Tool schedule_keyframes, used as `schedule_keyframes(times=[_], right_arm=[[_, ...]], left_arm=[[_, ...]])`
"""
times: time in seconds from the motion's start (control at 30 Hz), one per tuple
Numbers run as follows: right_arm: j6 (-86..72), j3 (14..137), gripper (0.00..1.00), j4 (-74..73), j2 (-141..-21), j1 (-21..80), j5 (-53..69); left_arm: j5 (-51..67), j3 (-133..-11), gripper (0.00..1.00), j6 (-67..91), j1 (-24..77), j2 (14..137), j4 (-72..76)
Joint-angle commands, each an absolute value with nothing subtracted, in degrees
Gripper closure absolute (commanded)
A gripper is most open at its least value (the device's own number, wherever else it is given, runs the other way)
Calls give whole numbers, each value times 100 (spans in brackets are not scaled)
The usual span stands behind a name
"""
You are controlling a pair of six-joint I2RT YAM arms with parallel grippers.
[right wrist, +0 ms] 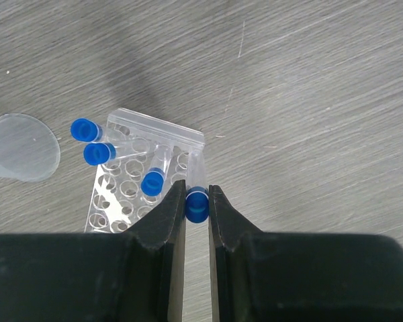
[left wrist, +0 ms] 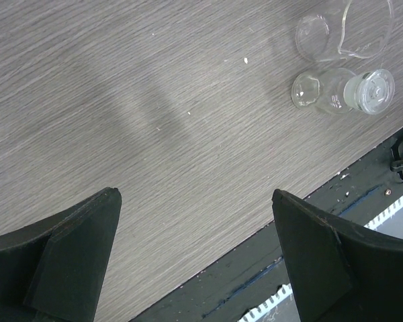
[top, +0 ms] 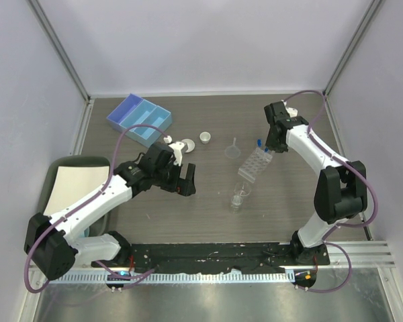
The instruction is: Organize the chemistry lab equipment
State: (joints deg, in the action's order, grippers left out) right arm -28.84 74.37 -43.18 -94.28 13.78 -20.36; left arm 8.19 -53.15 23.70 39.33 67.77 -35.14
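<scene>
Right pincer, clamping a blue-capped test tube, must seat it in the rack; left pincer gapes.

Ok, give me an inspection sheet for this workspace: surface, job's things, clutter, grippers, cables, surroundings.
Surface: grey wood-grain table, few white specks.
Job's things: rack with three tubes; two dishes, funnel, beaker, small flask loose on table.
Clutter: blue tray, far left; white pad at left edge.
Grippers: left gripper open, empty, over bare table; right gripper shut on fourth tube at rack.
Cables: purple cables loop off both arms; no snag seen.
Surroundings: white walls on three sides.
</scene>
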Motion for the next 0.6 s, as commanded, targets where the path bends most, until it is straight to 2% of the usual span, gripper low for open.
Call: schedule_keyframes(times=[0.0, 0.57], right_arm=[[-2900, 7682, 99, -4087, -9483, 1362, -1881], [-2716, 7383, 99, -4183, -9589, 1362, -1836]], left_arm=[[888, -5502, 0, 2347, 3876, 6785, -3516], [861, -5502, 0, 2355, 3867, 6776, -3524]])
